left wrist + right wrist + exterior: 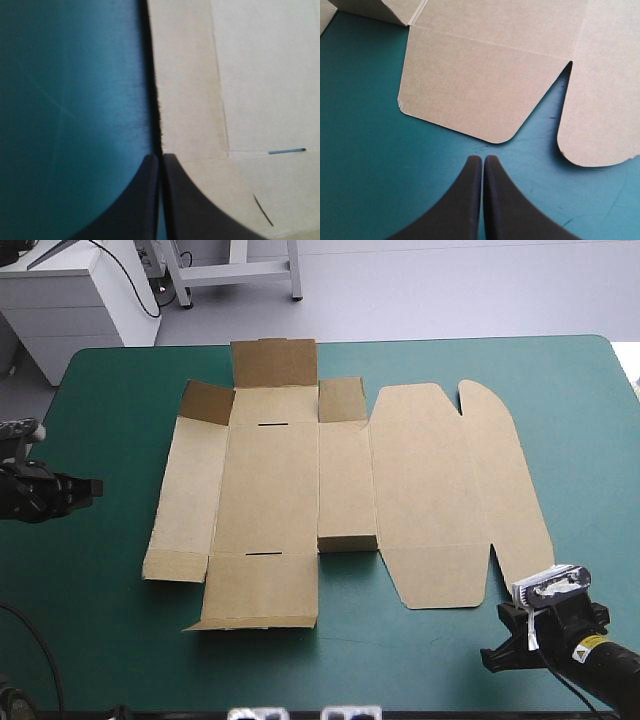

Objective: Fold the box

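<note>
Teal-green table point(100, 620) carries the box point(340, 500) near its middle. The box is a cut sheet of brown board, lying almost wholly flat. Its long axis runs from left to right across the table. Only the upright flap point(274, 362) on the box's far edge, the two small ones on either side of it and a small one on the near side stand raised, so I judge the folding has hardly begun.

The left pincer point(160, 156) is clenched on nothing, its black fingers pressed together in one point. It sits off the box's left edge and points toward it. In its own view the tip lines up with that edge, though from above bare table shows between the two. It does not touch.

The right pincer point(482, 159) is likewise clenched and empty. It sits off the box's near right corner, facing the rounded flap point(470, 95), with a narrow band of table between.

The box lies ahead of both pincers — one at each end of its long axis. The right looks the nearer to the board. Either would likely have to open before it could take an edge.
</note>
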